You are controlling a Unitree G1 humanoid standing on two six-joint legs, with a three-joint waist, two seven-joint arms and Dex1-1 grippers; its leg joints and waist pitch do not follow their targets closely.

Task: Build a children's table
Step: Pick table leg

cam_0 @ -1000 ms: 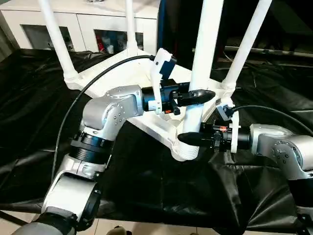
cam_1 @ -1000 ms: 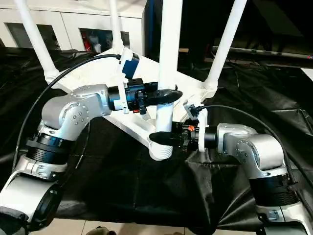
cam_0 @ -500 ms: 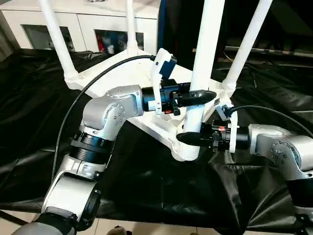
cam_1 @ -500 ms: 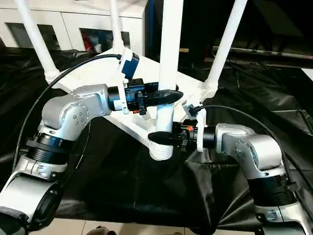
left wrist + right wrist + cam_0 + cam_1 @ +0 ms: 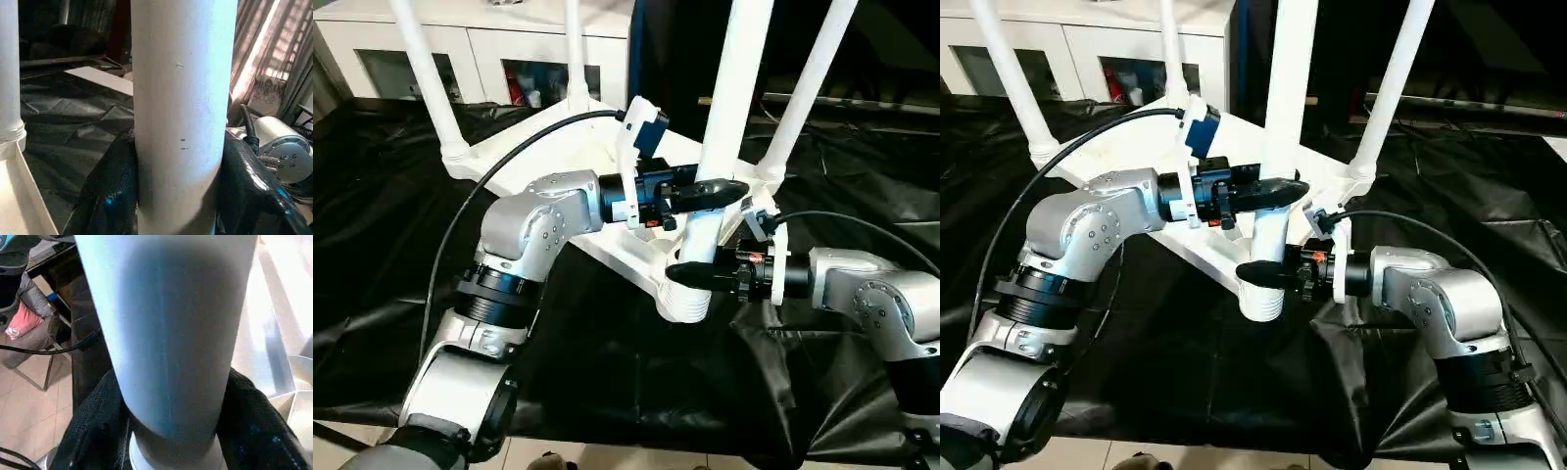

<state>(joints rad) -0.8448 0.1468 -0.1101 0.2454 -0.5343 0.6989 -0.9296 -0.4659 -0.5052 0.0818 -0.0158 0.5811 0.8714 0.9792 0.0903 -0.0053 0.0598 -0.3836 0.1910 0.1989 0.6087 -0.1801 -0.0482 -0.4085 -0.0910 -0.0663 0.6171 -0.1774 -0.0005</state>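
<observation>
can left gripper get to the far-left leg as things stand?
Probably not right now: the left gripper is clamped on the near leg, with the right gripper below. The far-left leg stands unobstructed, though.

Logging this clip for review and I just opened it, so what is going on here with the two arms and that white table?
The robot is fitting the last leg into the near corner socket of the upside-down white tabletop, which lies on the black cloth-covered work table. The left gripper clamps the leg higher up, and the right gripper clamps it just above the socket. Three other legs already stand upright in their corners.
</observation>
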